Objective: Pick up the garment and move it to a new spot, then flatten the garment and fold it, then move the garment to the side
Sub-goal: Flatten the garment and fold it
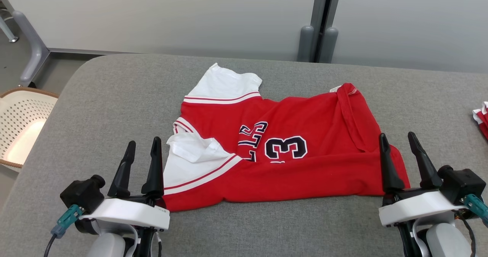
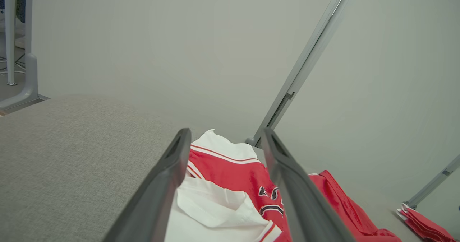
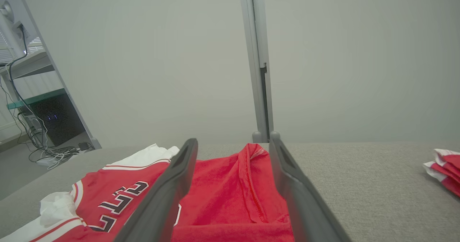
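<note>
The garment (image 1: 289,142) is a red jersey with white sleeves, dark lettering and the number 3. It lies folded over on the grey table (image 1: 114,108), sleeves to the left. My left gripper (image 1: 144,146) stands open at the jersey's near left corner, beside the rumpled white sleeve (image 2: 215,206). At the near right corner my right gripper (image 1: 399,139) stands open, its inner finger over the red hem (image 3: 233,199). Neither holds any cloth. In the wrist views the left gripper (image 2: 224,138) and the right gripper (image 3: 233,145) both show spread fingers with the jersey beyond.
Another red and white garment (image 1: 481,118) lies at the table's right edge. A perforated cream basket (image 1: 21,127) stands off the table's left side. Grey partition panels with a post (image 1: 318,39) close the far side. A desk with cables (image 3: 39,138) shows at the left.
</note>
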Robot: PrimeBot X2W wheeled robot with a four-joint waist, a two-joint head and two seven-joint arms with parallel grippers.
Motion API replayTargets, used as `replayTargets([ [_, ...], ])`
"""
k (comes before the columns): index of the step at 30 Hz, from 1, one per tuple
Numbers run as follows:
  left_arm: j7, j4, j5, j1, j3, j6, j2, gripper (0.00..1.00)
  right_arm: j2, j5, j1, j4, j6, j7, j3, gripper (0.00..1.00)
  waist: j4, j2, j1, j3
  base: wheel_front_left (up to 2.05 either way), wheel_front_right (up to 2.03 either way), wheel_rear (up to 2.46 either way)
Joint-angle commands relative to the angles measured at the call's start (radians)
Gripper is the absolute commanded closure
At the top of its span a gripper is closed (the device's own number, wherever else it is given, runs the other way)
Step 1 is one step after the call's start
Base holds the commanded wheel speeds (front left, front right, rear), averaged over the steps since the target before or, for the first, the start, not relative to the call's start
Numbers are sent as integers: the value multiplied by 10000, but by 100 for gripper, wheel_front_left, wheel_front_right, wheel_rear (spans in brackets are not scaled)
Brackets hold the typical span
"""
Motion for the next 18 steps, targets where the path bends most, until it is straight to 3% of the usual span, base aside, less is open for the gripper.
replayTargets([
  [1, -9, 91, 173, -45, 65, -62, 18, 0, 12, -71, -44, -23, 0, -51, 2, 0, -30, -1, 0, 54, 0, 0, 0],
  [6, -10, 706, 425, -655, -100, -143, 27, 0, 33, -126, -325, -44, 0, -52, 142, 0, -260, -1, 0, 332, 0, 0, 0],
  [10, 75, 1424, 648, -1532, -408, -163, 400, 0, 31, -225, -647, -80, 0, -46, 302, 0, -629, -1, 0, 822, 0, 0, 0],
  [16, 1093, 2180, 595, -3682, -1035, -190, 1279, 0, -31, -437, -1425, -391, 0, 108, 401, 0, -1394, -1, 0, 2097, 0, 0, 0],
  [18, 1862, 2382, 244, -4493, -1406, -185, 1617, 0, -40, -497, -1736, -545, 0, 176, 381, 0, -1669, -1, 0, 2586, 0, 0, 0],
])
